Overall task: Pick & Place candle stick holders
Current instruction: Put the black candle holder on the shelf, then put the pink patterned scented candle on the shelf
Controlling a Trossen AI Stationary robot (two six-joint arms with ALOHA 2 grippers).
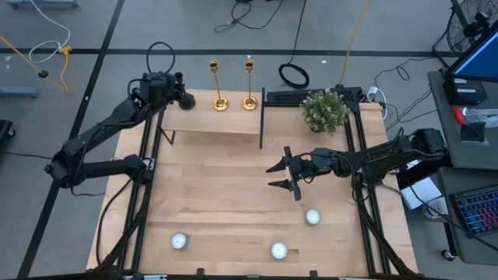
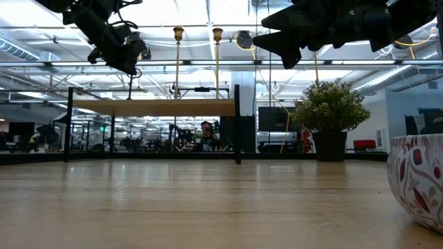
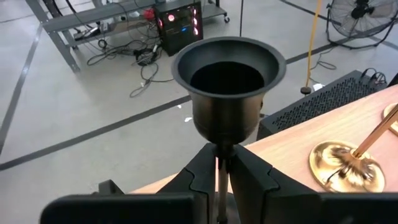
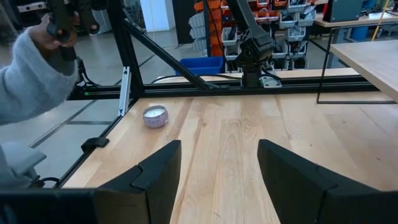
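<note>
A bushy green plant [image 1: 324,110] is standing at the far right corner of the wooden tabletop [image 1: 226,202], while three small white candles [image 1: 278,250] are sitting along its near edge.

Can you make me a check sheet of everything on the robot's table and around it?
Surface: light wooden table with a raised wooden shelf at the back.
Job's things: two gold candlesticks stand upright on the shelf; a black candlestick sits between the left pincer's fingers.
Clutter: three small white candle pots near the front; a bushy green plant at the back right.
Grippers: left pincer at the shelf's left end, closed around the black candlestick's stem; right pincer open above the table's middle, empty.
Cables: loose cords on the floor behind the table.
Surroundings: grey sleeve of a person beside the table.
</note>
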